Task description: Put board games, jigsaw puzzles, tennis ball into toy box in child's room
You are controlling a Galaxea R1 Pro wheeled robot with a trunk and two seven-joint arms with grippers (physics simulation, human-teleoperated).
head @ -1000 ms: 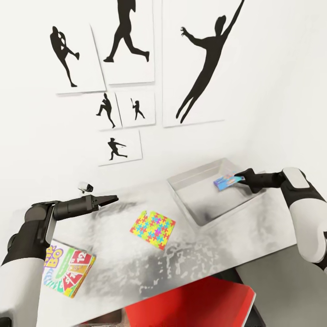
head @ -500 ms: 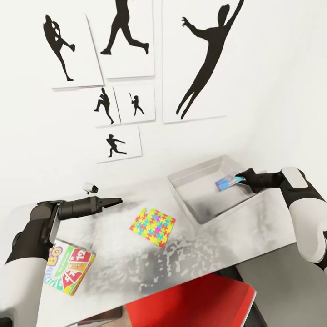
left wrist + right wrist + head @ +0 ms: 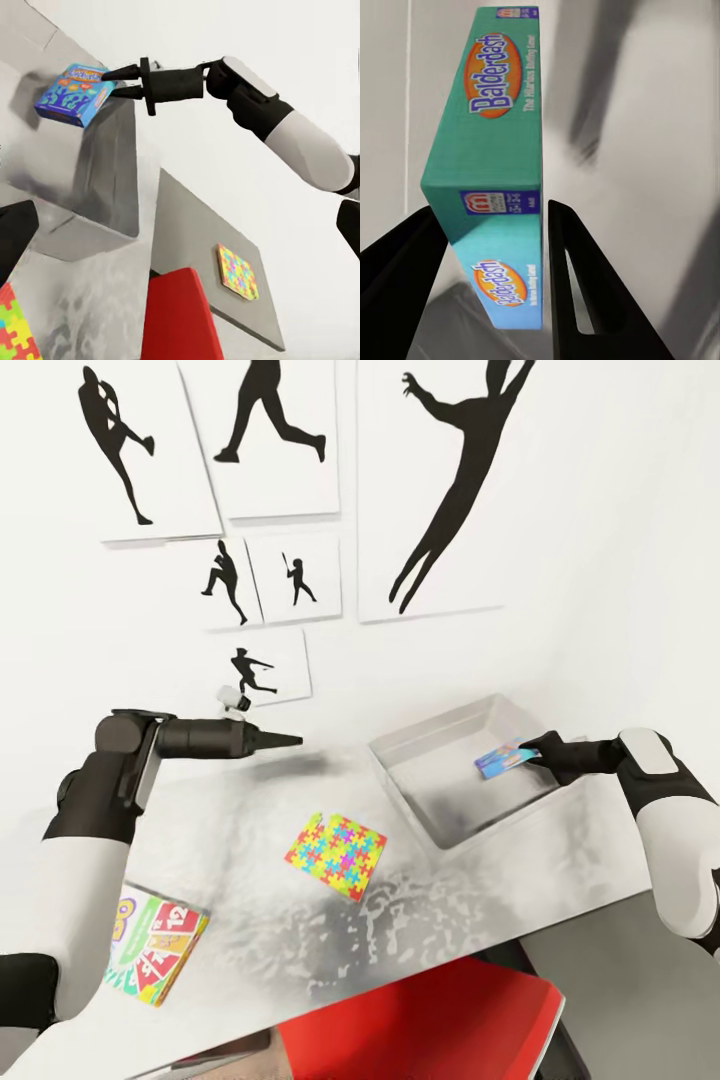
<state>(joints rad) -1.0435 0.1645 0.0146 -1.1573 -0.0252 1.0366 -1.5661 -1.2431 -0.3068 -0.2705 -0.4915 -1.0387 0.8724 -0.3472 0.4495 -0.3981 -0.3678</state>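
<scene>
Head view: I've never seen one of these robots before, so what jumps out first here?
Probably the black silhouette posters of athletes covering the white wall. Below them, the right tool holds a blue board game over the grey toy box at the table's far right, while a neon jigsaw puzzle lies mid-table and a white-green-yellow board game sits at the near left.

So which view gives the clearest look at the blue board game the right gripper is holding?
The left wrist view: the blue board game shows its whole printed lid, pinched by the right gripper over the toy box. The right wrist view shows its teal edge close up; the head view shows it small.
</scene>
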